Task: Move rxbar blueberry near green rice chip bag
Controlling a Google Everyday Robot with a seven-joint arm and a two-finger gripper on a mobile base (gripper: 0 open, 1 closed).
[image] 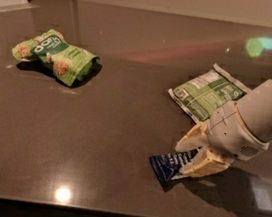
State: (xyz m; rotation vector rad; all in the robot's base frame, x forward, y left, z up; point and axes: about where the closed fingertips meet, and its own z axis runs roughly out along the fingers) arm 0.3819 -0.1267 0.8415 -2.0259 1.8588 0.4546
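Near the front edge of the dark desk (96, 140) lies the rxbar blueberry (164, 166), a small flat navy wrapper with white lettering too small to read. Its right end is hidden between the cream fingers of the claw (182, 161), which are clamped on it. Behind, the arm covers a corner of a darker green packet (206, 92). The green rice chip bag (57, 56) sits well apart, far left.

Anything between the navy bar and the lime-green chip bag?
Nothing visible: bare dark countertop lies between the small navy-blue bar wrapper, at the gripper, and the lime-green puffy bag. The darker green flat packet sits off that path.
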